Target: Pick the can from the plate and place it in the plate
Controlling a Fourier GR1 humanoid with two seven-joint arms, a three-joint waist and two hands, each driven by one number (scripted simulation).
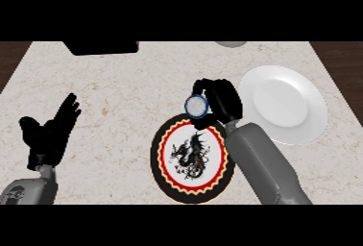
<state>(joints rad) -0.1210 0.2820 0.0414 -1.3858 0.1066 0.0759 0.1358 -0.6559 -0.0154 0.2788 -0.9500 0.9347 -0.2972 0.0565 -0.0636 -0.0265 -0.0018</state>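
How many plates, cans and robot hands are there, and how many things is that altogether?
Plates: 2, the white plate and the dragon-patterned plate.
Cans: 1, the can, held in the right hand.
Hands: 2, the right hand and the open left hand.
Total: 5.
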